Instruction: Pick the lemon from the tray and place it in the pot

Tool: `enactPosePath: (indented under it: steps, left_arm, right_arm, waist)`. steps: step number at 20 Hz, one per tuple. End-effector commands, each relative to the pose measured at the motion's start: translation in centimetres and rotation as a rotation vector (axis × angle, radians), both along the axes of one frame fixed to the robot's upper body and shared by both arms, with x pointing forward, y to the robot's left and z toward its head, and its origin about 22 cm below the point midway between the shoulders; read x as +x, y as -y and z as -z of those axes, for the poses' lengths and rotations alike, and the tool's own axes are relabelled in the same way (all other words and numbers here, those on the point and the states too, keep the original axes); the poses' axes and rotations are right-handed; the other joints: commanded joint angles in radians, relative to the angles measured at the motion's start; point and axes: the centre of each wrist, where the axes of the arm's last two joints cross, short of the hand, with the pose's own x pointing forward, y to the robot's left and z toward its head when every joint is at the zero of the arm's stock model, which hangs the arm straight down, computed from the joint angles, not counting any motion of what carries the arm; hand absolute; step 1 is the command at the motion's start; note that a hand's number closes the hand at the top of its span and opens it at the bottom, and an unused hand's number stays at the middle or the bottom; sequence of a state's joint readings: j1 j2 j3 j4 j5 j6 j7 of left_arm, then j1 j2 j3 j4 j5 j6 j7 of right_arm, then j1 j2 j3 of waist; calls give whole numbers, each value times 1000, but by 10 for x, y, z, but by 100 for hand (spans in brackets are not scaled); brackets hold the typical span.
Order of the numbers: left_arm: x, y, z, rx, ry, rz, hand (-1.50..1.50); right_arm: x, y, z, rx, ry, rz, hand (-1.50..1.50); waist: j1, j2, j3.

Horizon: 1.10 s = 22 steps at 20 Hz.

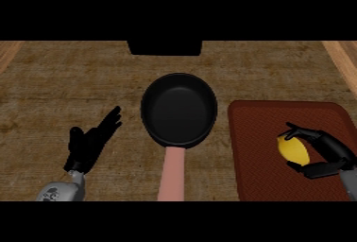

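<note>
i read the lemon (pixel 293 148) as light, stiff and rounded, with a waxy skin that could slip sideways out of a pinch, so the safest hold is across its fat middle, with fingers on one side and thumb opposite. that is about what my right hand (pixel 329 146) has: its fingers curl over the far end of the fruit and the thumb hooks under the near end, so the hand is closed round the lemon from the right. the lemon sits over the right part of the dark red tray (pixel 279 113); i cannot tell whether it has lifted clear of it. the black pot (pixel 179 109), its pale handle (pixel 172 175) pointing toward me, lies just left of the tray. my left hand (pixel 89 142) rests open at lower left, fingers up.
</note>
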State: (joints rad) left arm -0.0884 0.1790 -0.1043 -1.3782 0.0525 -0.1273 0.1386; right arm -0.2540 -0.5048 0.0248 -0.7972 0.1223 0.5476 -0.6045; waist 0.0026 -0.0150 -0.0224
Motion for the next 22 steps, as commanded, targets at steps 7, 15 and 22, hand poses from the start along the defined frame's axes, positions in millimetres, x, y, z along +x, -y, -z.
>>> enactPosePath:
  steps: [7,15,22]
  left_arm:
    - [-5,11,1,-2,-9,21,0]
    - [4,-9,3,-1,-22,8,0]
    - [-21,4,-5,-2,-26,-22,0]
  right_arm:
    - [19,-21,15,207,-4,-29,150]
    - [60,-17,-22,143,197,-29,150]
    - [58,-12,-53,71,329,-21,150]
  waist:
    - [36,23,26]
    - [15,21,24]
    - [-2,10,22]
